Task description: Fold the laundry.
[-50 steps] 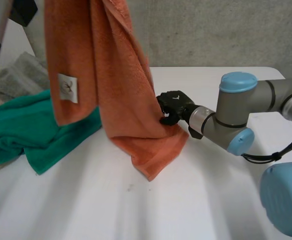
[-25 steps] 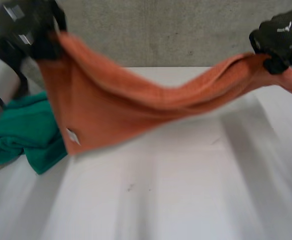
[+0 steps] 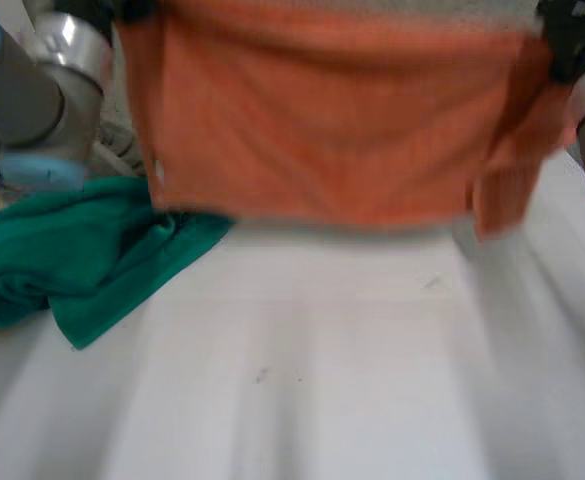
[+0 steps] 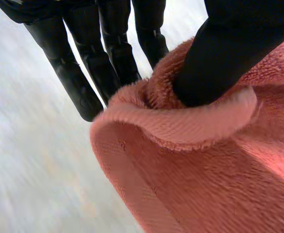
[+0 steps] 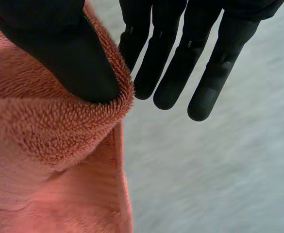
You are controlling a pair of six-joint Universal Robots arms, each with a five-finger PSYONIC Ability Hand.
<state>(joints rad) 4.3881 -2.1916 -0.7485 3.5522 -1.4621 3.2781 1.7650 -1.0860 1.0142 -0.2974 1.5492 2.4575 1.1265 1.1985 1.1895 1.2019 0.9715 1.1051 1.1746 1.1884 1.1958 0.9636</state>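
Note:
An orange towel (image 3: pixel 322 120) hangs spread wide in the air above the table's far half, stretched between my two hands. Its lower edge hangs clear of the white table (image 3: pixel 322 380). In the left wrist view my left hand (image 4: pixel 229 53) pinches one top corner of the towel (image 4: pixel 195 160) under its thumb, with the other fingers (image 4: pixel 74 73) straight beside it. My right hand (image 5: pixel 59 53) pinches the other top corner (image 5: pixel 49 160) the same way, thumb on the pile and fingers (image 5: pixel 200 68) extended. In the head view the right hand (image 3: pixel 572 40) is at the towel's upper right.
A green towel (image 3: pixel 72 260) lies crumpled on the table's left side, partly under the orange towel's left end. My left arm (image 3: pixel 32 100) stands above it. The near half of the table is bare.
A second ago the towel hung bunched from the left hand while the right hand gripped its lower corner. The right hand has since risen, the left has come down, and both have moved apart, pulling it out flat.

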